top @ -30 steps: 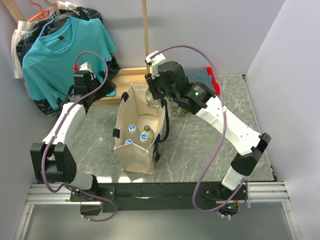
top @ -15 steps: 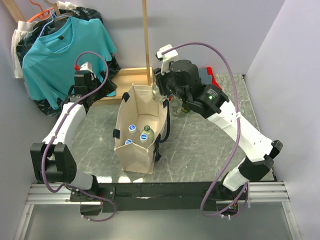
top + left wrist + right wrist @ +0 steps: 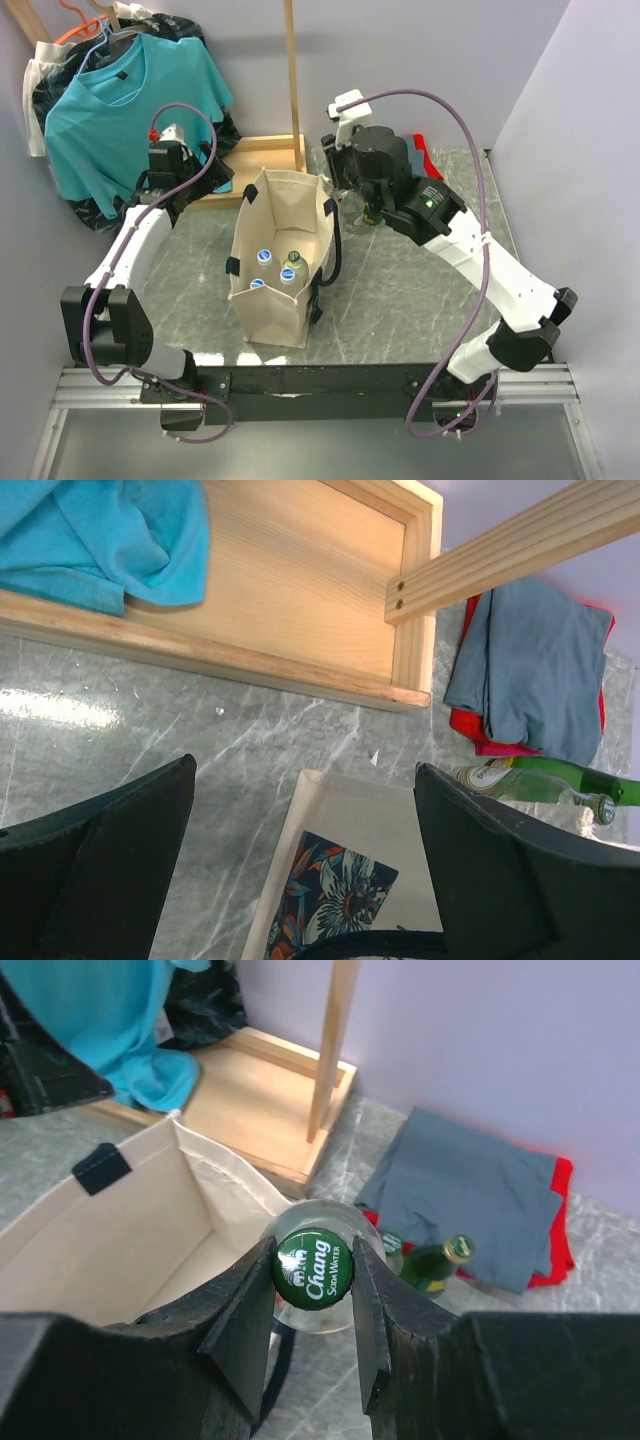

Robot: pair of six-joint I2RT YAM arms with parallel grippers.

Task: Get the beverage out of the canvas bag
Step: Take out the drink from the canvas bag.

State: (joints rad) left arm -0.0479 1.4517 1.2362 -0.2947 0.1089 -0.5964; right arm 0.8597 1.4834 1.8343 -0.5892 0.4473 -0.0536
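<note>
Over the right rim of the canvas bag (image 3: 275, 300), a beverage bottle (image 3: 313, 1272) with a green cap is held by the neck in the right end effector (image 3: 312, 1260), the jaws closed tight just under the cap. In the right wrist view the bottle sits at the bag's edge, on its outer side. Whether its base is above the rim cannot be told.

- Slip risk: only the narrow neck is gripped, so the bottle may swing or drop if moved sharply.
- Snag risk: the base may catch the rim or the black strap handle (image 3: 335, 250), tipping the bag with the capped bottles (image 3: 265, 257) left inside.
- Set-down risk: on the tabletop (image 3: 400, 290) to the right, a green bottle (image 3: 435, 1265) lies beside a folded grey cloth (image 3: 470, 1190). A careless placement may knock into it.

The left end effector (image 3: 303, 770) is spread wide and empty, near the wooden tray (image 3: 300, 590).
</note>
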